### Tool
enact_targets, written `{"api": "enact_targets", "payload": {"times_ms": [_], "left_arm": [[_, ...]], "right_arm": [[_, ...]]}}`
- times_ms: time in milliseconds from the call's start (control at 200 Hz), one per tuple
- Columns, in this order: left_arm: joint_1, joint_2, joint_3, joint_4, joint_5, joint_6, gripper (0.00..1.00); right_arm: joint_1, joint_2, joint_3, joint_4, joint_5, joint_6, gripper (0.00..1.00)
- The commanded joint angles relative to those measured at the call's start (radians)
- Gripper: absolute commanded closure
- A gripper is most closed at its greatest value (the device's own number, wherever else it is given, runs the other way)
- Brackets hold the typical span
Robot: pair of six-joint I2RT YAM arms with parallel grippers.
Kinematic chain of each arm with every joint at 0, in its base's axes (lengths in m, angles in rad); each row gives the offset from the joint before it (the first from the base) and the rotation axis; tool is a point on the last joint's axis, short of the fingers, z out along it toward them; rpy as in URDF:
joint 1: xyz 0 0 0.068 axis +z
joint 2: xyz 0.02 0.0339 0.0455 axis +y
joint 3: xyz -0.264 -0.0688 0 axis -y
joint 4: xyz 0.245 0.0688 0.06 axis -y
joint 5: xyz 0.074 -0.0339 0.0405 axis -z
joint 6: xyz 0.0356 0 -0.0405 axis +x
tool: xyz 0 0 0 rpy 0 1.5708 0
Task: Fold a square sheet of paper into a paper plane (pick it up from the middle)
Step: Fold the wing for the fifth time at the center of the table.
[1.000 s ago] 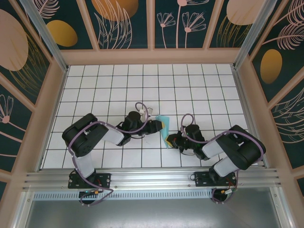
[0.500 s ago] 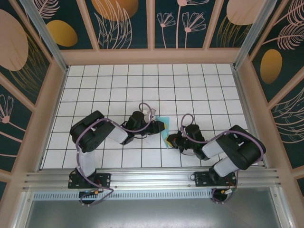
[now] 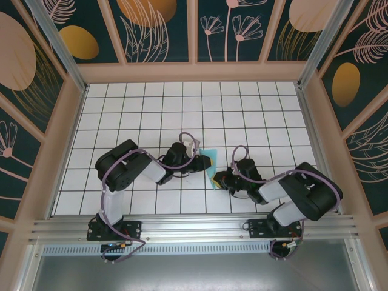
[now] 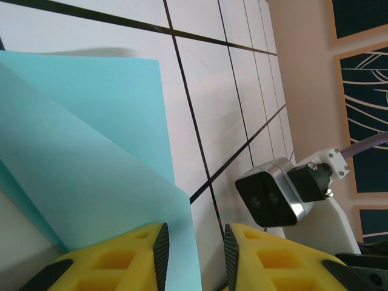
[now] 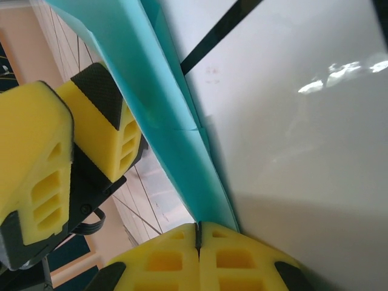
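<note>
Observed: the sheet of paper point(image 4: 91, 157) is turquoise and folded, with more than one layer showing. It is held up at an angle off the white tiled worktop point(image 3: 151, 115), about midway across its width and closer to the near edge than the far. The right gripper point(image 5: 198, 233) has its jaws closed on an edge of the sheet, pads meeting around it. The left gripper point(image 4: 194, 239) has its jaws parted, with the sheet's edge running into the gap. Whether either pad touches it cannot be told.
</note>
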Motion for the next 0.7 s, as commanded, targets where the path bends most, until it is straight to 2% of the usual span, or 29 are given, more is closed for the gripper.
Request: {"api": "enact_targets", "payload": {"times_ms": [0, 135, 265, 435, 565, 695], "left_arm": [[-0.004, 0.044, 0.039, -0.050, -0.023, 0.033, 0.68], [-0.003, 0.052, 0.046, -0.075, -0.022, 0.037, 0.70], [-0.003, 0.057, 0.065, -0.106, -0.011, 0.050, 0.70], [-0.002, 0.056, 0.088, -0.145, 0.000, 0.075, 0.71], [-0.004, 0.054, 0.089, -0.152, 0.008, 0.079, 0.71], [-0.003, 0.054, 0.089, -0.153, 0.010, 0.081, 0.71]], "right_arm": [[-0.006, -0.048, 0.030, -0.100, 0.017, -0.045, 0.96], [-0.002, -0.099, 0.045, -0.184, 0.030, -0.074, 0.92], [-0.003, -0.169, 0.055, -0.309, 0.060, -0.107, 0.80], [0.003, -0.311, 0.097, -0.585, 0.163, -0.167, 0.74], [-0.012, -0.393, 0.112, -0.625, 0.156, -0.223, 0.60], [-0.021, -0.348, 0.142, -0.626, 0.127, -0.247, 0.58]]}}
